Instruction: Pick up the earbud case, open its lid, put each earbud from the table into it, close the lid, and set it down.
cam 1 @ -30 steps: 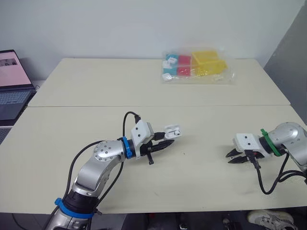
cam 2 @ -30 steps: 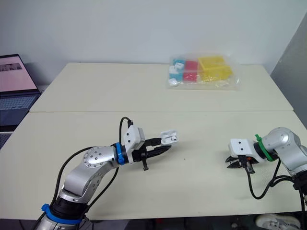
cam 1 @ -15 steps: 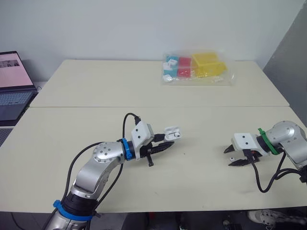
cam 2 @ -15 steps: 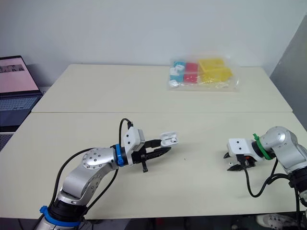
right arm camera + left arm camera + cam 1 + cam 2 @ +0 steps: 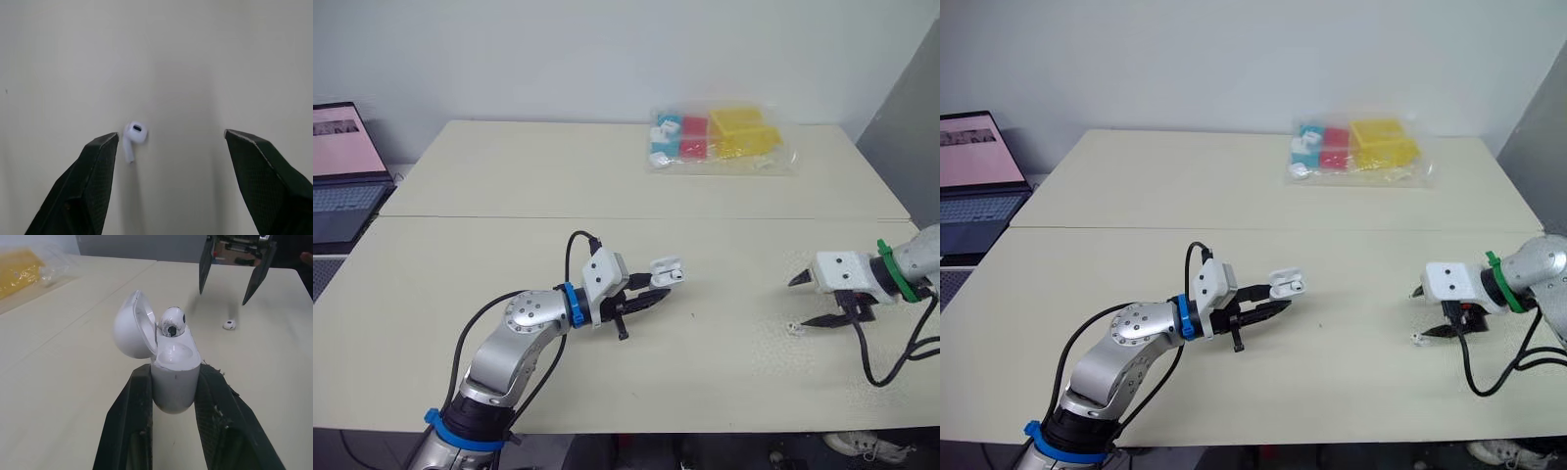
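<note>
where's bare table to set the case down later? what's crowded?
Free: the strip between the left gripper, holding the earbud case, and the right gripper; also the far table half between laptop and bag of blocks. Crowded: around the loose earbud at the open right gripper, and the bag's corner.

My right gripper (image 5: 171, 133) hangs over the pale table (image 5: 195, 58) with its two black fingers (image 5: 93, 181) spread wide apart. A small white earbud (image 5: 133, 139) lies on the table between them. It sits much nearer one fingertip than the other and touches neither. Its rounded head shows a dark oval opening, and its short stem lies flat on the surface.
</note>
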